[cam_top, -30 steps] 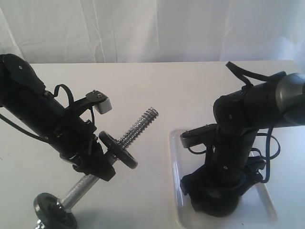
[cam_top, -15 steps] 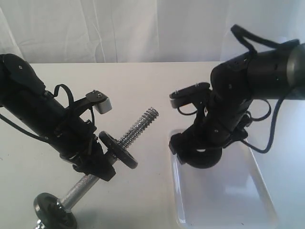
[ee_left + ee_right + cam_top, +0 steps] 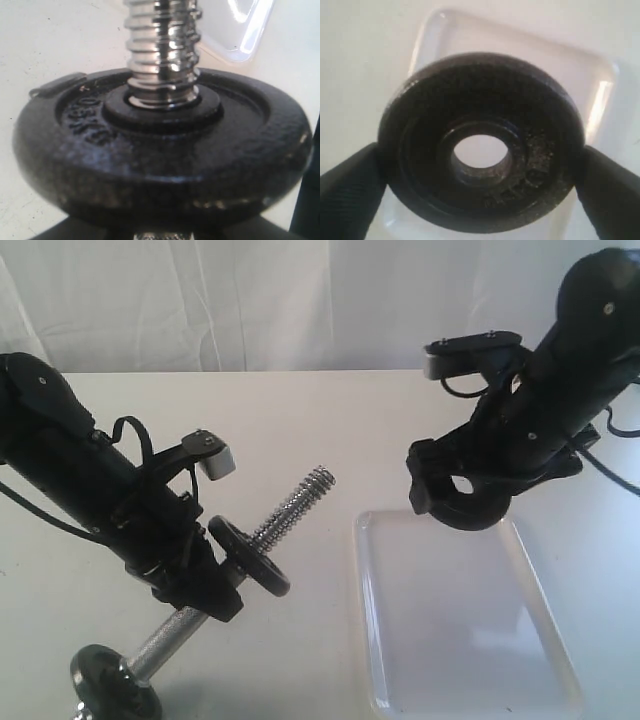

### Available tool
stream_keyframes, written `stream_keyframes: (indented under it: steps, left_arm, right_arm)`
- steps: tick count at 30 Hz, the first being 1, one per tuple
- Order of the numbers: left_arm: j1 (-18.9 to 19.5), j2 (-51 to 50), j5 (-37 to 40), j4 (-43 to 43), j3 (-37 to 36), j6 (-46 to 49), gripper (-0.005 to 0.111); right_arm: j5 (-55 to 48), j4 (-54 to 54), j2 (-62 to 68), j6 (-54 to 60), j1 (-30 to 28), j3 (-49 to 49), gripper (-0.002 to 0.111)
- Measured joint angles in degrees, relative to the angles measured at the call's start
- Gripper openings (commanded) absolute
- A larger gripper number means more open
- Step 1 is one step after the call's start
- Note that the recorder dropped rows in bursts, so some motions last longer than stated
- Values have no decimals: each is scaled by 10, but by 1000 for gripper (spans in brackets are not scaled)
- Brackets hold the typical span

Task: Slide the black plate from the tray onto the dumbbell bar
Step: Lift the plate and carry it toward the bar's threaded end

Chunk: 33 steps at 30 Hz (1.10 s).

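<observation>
White table point(image 3: 330, 430): right gripper point(image 3: 480, 180) closed on black plate point(image 3: 480, 95), tray point(image 3: 470, 640) below it; left gripper point(image 3: 205, 590) clamps tilted dumbbell bar point(image 3: 295, 505); carrying step, apparently; next, align hole with threaded tip.

Close-up of a black weight disc point(image 3: 160, 165) filling most of the frame, its surface rough and cast. A shiny threaded bar point(image 3: 162, 50) passes through the disc's centre hole and rises away from it. Raised lettering on the disc, beside the hole, is too blurred to read. Behind the disc lies a white desk point(image 3: 55, 40), with a rounded corner of a translucent tray point(image 3: 252, 35) beyond the disc's rim.
</observation>
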State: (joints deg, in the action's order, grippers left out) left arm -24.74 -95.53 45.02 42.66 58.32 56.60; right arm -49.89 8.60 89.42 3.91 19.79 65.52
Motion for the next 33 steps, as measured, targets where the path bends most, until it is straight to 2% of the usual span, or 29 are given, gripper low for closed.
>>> stream_keyframes:
  steps: [3, 9, 13, 27, 33]
  left_arm:
    - [0, 0, 12, 6, 0, 20, 0]
    - [0, 3, 29, 10, 0, 40, 0]
    - [0, 4, 34, 10, 0, 53, 0]
    - [0, 5, 64, 13, 0, 112, 0]
    - [0, 5, 66, 13, 0, 115, 0]
  right_arm:
    - [-38, 138, -2, 119, -41, 7, 0]
    - [-135, 348, 1, 293, -116, 7, 0]
    - [-191, 471, 15, 380, -145, 7, 0]
    - [-189, 537, 102, 398, -148, 11, 0]
    - [-186, 540, 106, 370, -148, 11, 0]
